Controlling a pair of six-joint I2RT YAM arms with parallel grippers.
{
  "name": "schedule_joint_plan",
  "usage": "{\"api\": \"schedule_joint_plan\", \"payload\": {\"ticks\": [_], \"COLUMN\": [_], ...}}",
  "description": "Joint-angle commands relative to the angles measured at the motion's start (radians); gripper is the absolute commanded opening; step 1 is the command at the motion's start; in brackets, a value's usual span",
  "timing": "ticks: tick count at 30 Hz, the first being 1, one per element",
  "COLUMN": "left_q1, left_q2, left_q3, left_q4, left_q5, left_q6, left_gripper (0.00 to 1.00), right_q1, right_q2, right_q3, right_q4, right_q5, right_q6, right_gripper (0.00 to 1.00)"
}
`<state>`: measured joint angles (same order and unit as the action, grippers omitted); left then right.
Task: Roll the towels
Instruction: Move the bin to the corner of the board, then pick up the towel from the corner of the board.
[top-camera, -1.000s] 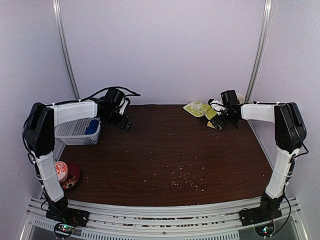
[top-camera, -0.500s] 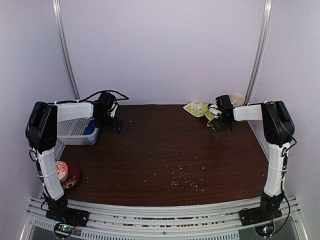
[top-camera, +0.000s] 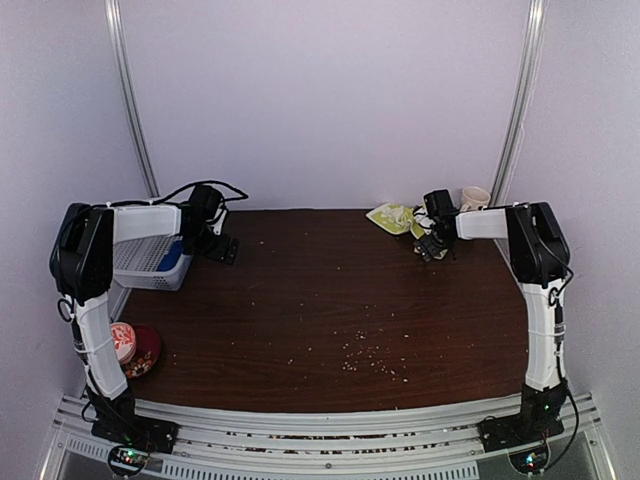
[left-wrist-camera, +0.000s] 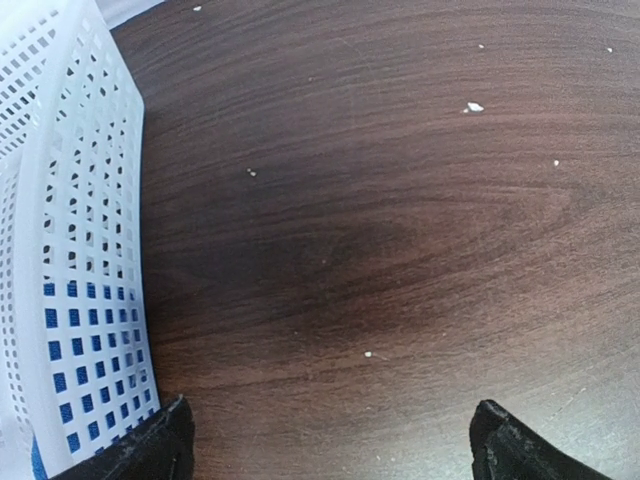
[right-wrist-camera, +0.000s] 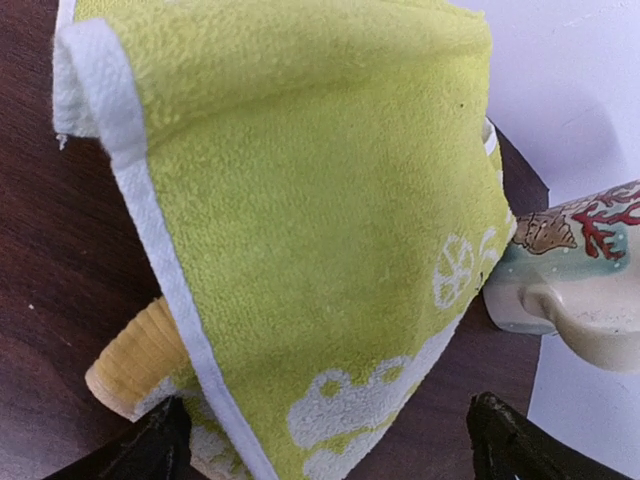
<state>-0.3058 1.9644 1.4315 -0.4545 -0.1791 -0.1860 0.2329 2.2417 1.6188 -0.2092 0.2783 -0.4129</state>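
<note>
Top external: my left gripper (top-camera: 222, 247) sits low at the far-left of the table (top-camera: 330, 300), just beside the white perforated basket (top-camera: 140, 262). Blue towel (top-camera: 174, 258) lies inside that basket, and its blue shows through the holes in the left wrist view. Left jaws are spread wide over bare wood, holding nothing.

My right gripper (top-camera: 432, 247) is at the far-right, right at the yellow-green towel (right-wrist-camera: 320, 200). Right wrist: the towel is bunched up with white edging and a pale pattern, draped over a yellow ribbed thing (right-wrist-camera: 135, 355). A seashell-print mug (right-wrist-camera: 580, 290) is just beside it. Right jaws are wide apart with the towel ahead between them, gripping nothing. Crumbs (top-camera: 370, 358) are scattered mid-table.
</note>
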Motion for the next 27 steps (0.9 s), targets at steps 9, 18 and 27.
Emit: {"api": "schedule_joint_plan", "payload": {"ticks": [9,18,27], "left_q1": [-0.033,-0.064,-0.074], "left_q2": [-0.12,-0.179,-0.207], "left_q3": [-0.041,-0.063,-0.089], "left_q4": [0.076,0.102,0.159], "left_q5": [0.101,0.114,0.253], "left_q6": [-0.029,-0.031,0.013], "left_gripper": [0.98,0.98,0.98], "right_q1": [-0.009,0.024,0.136], "right_q2": [0.064,-0.142,-0.475], "right_q3": [0.079,0.058,0.006], "right_q4": [-0.078,-0.175,-0.314], "right_q5": [0.041,-0.23,-0.499], "right_q6": [-0.039,-0.125,-0.22], "right_gripper": [0.34,0.0,0.0]}}
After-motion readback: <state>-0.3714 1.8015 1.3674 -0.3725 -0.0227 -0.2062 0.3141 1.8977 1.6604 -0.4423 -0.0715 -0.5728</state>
